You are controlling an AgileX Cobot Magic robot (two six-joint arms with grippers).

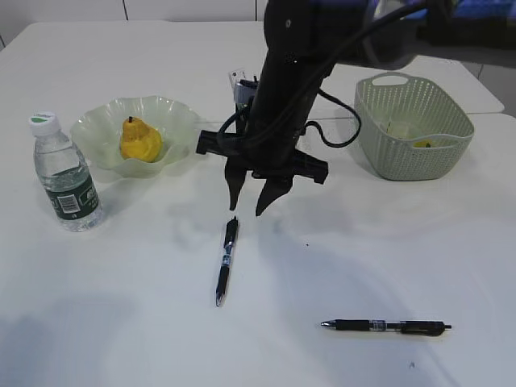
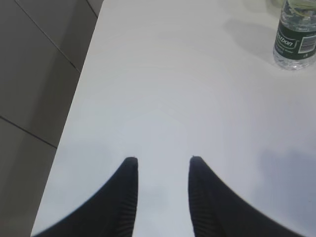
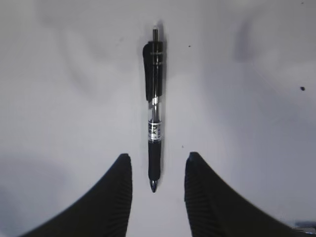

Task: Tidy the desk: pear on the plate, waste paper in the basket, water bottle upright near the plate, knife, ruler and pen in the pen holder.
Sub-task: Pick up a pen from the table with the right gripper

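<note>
the right gripper (image 1: 252, 206) is held spread above a pen (image 1: 226, 260) at the frame's centre, nothing pinched. the left gripper (image 2: 160, 160) is spread over bare table (image 2: 173, 89). the pear (image 1: 139, 139) is seen on the plate (image 1: 173, 113), upper left.

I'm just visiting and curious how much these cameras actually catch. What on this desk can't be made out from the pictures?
- Pen holder, exterior view: mostly hidden behind the black arm; its contents can't be told.
- Pale green woven basket, exterior view: scraps inside are too small to identify.
- Clear plastic water bottle, left wrist view: top cut off by the frame edge.
- Knife and ruler: not visible in any view.
- Label on the black pen, right wrist view: too blurred to read.
</note>
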